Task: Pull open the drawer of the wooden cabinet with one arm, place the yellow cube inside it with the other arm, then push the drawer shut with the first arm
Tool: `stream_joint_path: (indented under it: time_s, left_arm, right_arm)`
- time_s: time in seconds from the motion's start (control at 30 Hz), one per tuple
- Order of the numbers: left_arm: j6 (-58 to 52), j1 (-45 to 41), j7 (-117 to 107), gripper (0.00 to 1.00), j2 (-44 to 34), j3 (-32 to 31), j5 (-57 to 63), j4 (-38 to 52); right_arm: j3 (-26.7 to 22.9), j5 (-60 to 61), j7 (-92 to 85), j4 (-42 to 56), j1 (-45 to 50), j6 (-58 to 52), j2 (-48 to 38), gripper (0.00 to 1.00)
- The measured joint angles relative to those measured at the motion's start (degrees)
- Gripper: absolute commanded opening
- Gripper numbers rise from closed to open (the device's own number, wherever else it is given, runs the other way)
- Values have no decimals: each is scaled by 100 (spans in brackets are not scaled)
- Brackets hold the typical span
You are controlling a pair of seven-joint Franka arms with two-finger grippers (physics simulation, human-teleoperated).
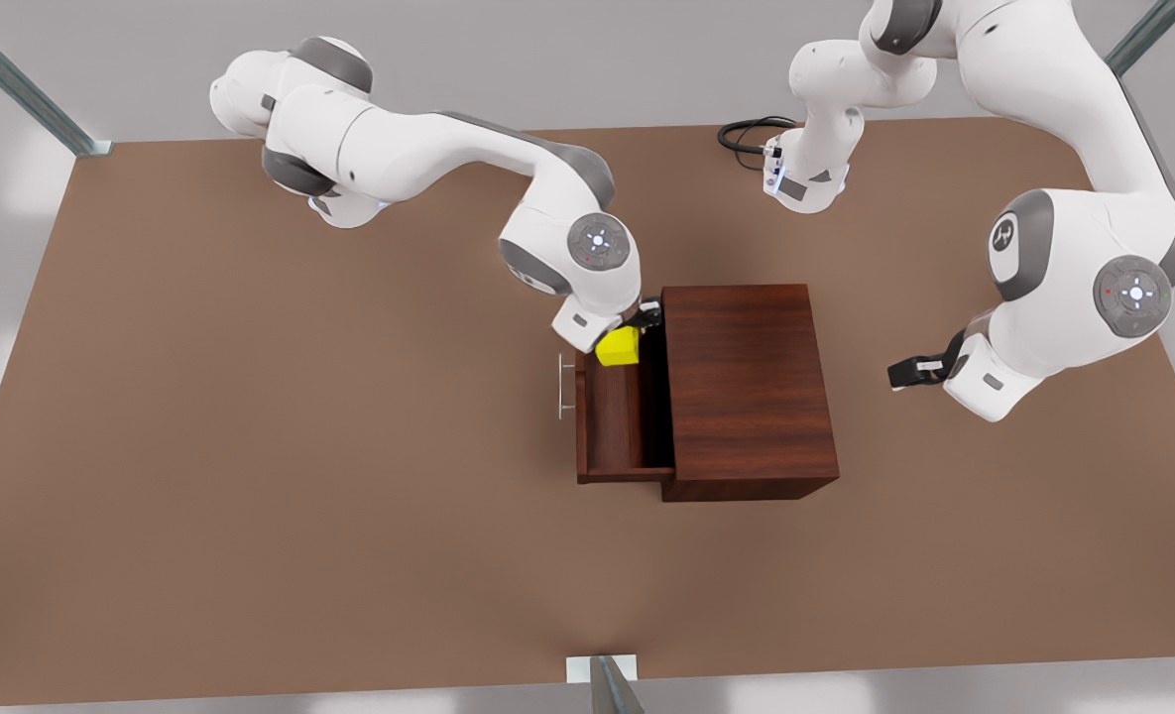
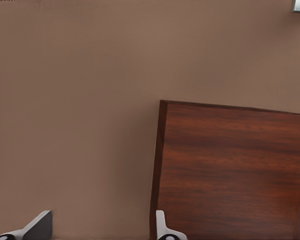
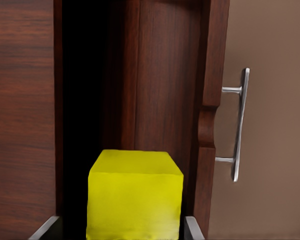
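Front view: right gripper (image 1: 635, 332) open around the yellow cube (image 1: 618, 347), poised over the far end of the drawer (image 1: 615, 421), pulled out of the wooden cabinet (image 1: 746, 387). Cube let go into the drawer cavity (handle (image 1: 565, 387) on the outer side). Left gripper (image 1: 906, 372) waiting beyond the cabinet's opposite side, fingers (image 2: 40, 226) spread, empty.

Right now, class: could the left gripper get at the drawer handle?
Probably yes, though not directly. The left gripper waits open behind the cabinet, while the handle lies beyond it, unobstructed; the right gripper has released the cube into the drawer.
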Motion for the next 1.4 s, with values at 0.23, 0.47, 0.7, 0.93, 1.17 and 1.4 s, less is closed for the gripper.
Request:
stream_joint_path:
  time_s: [0.23, 0.47, 0.7, 0.93, 1.17, 1.4]
  left_arm:
    - [-20, -92, 266, 100, -19, -23, -107, 3]
    - [283, -2207, -1381, 100, 105, -41, -596, 69]
    - [2393, -3265, -5433, 79, 859, -40, -857, 81]
    - [4540, -3795, -9384, 21, 1855, -92, -995, 81]
    - [5750, -3901, -11899, 21, 2459, -350, -1188, 42]
    - [5039, -3775, -12590, 21, 2453, -363, -1196, 27]
  right_arm:
    - [44, -179, 102, -305, -908, -53, -1194, 100]
    - [-4648, 1509, -997, -1489, -727, -493, -3401, 100]
    - [-5102, 2173, -2463, -1313, -1093, -766, -3302, 100]
    - [-5104, 2284, -3504, -1339, -1108, -859, -3262, 100]
    - [-5117, 2328, -4220, -1350, -1111, -928, -3262, 100]
    - [-5120, 2420, -4706, -1359, -1171, -952, -3262, 100]
